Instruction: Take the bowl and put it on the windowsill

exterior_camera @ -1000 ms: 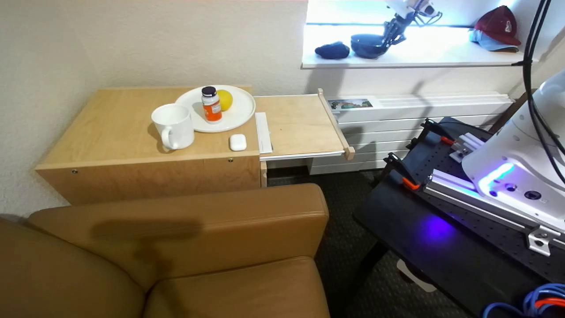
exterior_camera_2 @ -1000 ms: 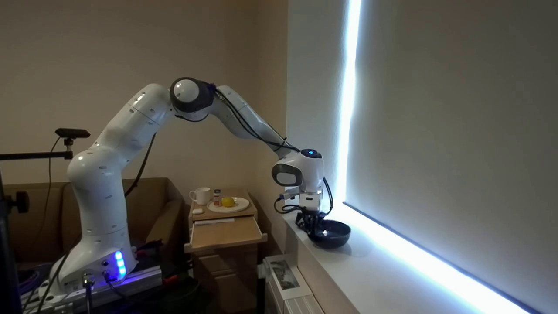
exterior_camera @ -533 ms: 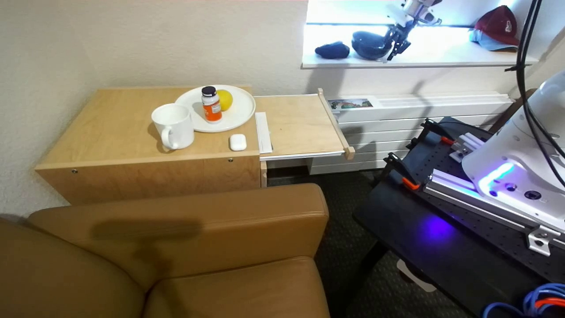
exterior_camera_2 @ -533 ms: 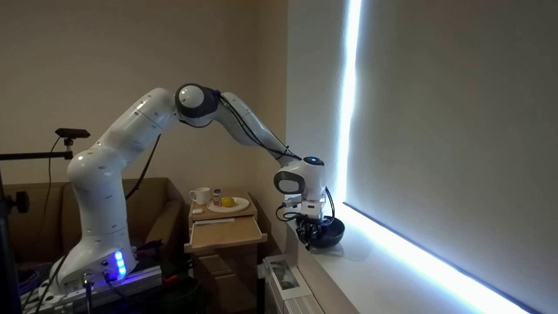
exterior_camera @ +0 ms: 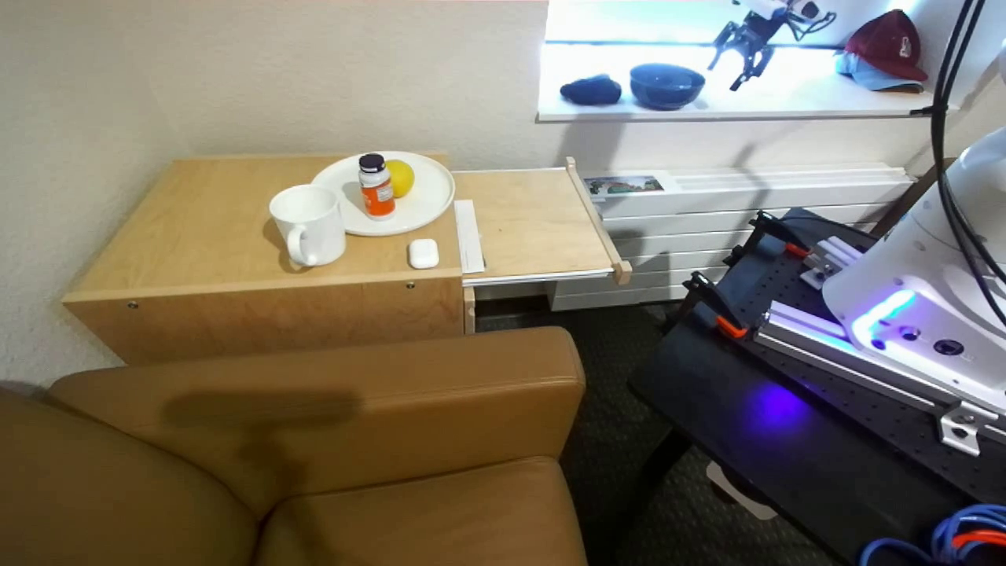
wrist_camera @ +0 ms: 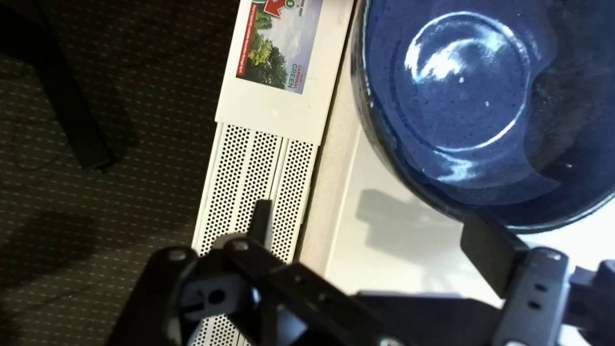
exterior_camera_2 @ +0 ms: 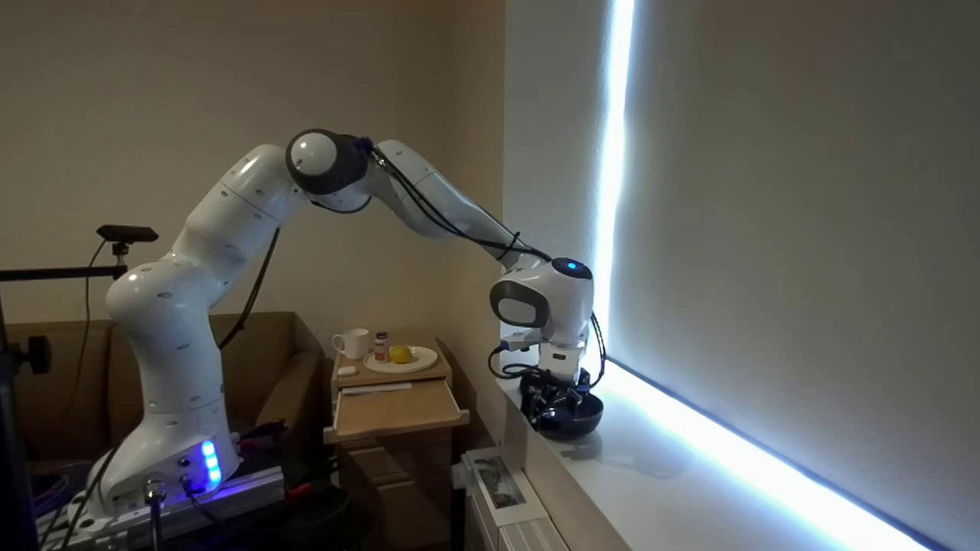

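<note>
Up on the long, white, brightly lit windowsill (exterior_camera: 795,96) stood the round, dark navy-blue bowl (exterior_camera: 666,91), upright, just beside a dark, lumpy object (exterior_camera: 591,90), with maroon and pale-blue headwear (exterior_camera: 884,51) well apart! Over on the light wooden tabletop (exterior_camera: 212,228) sat a round white plate (exterior_camera: 432,190), a white mug (exterior_camera: 314,224) and a rounded white case (exterior_camera: 424,253).

Windowsill (exterior_camera: 809,96): bare stretch between bowl (exterior_camera: 666,88) and maroon cap (exterior_camera: 888,45), reachable across the front edge
Gripper (exterior_camera: 724,77): jaws apart, over the bowl end of that stretch; in the wrist view a finger overlaps the bowl's rim, contact cannot be told
Dark object (exterior_camera: 591,90): just beside the bowl, narrow gap between
Blind (exterior_camera_2: 796,214): upright barrier along the back
Robot arm (exterior_camera_2: 429,184): spans the air before the windowsill
Radiator (wrist_camera: 259,168): below the front edge
</note>
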`<state>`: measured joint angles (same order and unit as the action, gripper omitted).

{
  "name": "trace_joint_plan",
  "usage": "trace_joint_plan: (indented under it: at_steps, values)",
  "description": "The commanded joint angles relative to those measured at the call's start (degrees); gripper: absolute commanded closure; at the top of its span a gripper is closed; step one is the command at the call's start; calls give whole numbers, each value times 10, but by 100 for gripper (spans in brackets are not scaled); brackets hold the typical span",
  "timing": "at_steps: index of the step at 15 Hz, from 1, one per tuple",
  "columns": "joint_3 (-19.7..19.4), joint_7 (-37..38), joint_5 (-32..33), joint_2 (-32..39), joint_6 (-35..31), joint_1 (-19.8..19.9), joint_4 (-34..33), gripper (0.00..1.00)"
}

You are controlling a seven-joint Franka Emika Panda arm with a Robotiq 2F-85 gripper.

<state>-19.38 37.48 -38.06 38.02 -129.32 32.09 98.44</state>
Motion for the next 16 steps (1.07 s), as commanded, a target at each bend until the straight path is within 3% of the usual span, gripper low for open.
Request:
trace_joint_plan:
  at_steps: [1,4,13,14,16]
  values:
    - [11,-60,-36,-46,38,36,21,0]
    - [15,-104,-73,-61,56,50,28,0]
    - [-7,-263,33,-62,372,95,-7,0]
    - [-8,-231,11,-63,326,83,1,0]
    - [-8,-236,15,-62,332,88,1,0]
